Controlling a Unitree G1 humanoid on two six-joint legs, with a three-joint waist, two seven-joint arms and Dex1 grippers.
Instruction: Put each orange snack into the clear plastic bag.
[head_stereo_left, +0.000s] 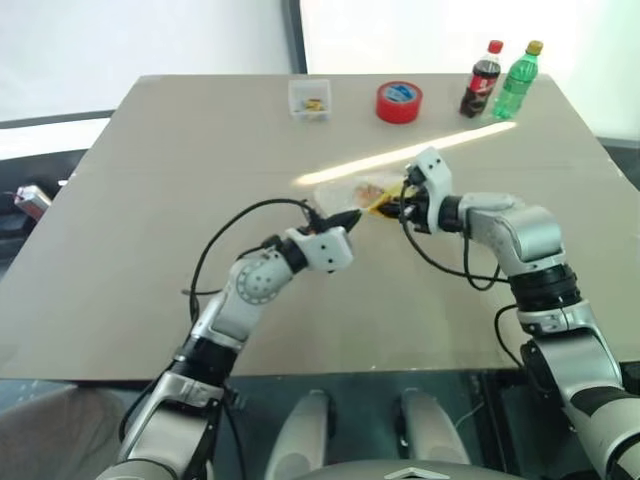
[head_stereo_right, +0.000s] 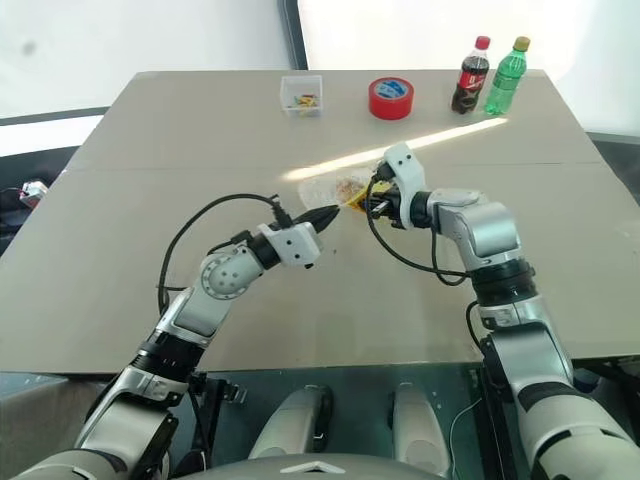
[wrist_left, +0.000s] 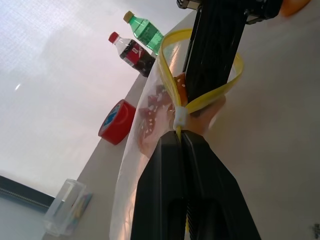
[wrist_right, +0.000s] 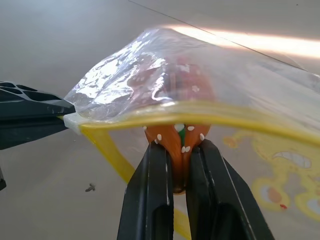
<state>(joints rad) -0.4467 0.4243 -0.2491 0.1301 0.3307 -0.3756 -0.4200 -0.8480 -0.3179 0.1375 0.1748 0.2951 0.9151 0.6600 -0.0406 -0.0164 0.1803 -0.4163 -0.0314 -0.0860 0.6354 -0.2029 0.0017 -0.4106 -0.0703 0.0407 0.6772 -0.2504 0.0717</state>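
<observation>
Pincer state, right arm: the right pincer (wrist_right: 176, 165) is pinching one orange snack (wrist_right: 179, 155) between its black fingers, right at the mouth of the clear plastic bag (wrist_right: 150, 80). The left pincer (wrist_left: 180, 142) is pressed together on the yellow zip strip (wrist_left: 210, 92) at the bag's corner, holding the mouth open as a loop. Both pincers meet near the middle of the table (head_stereo_left: 150, 200), and the bag hangs between them just above the surface.

Step in hand, as judged: removal of a snack from the bag. A reddish, speckled shape shows through the plastic deeper inside; this appears to be another snack still bagged, though the crinkled film makes it hard to confirm.

Next move, as judged: the right pincer must carry the snack past the yellow strip and spread its fingers only once the snack is fully outside. The left pincer must hold its grip so the mouth does not collapse.

Count: snacks, two apparent; bag, one; bottles (head_stereo_left: 481, 80), two; red tape roll (head_stereo_left: 399, 102), one; small clear box (head_stereo_left: 309, 98), one.
</observation>
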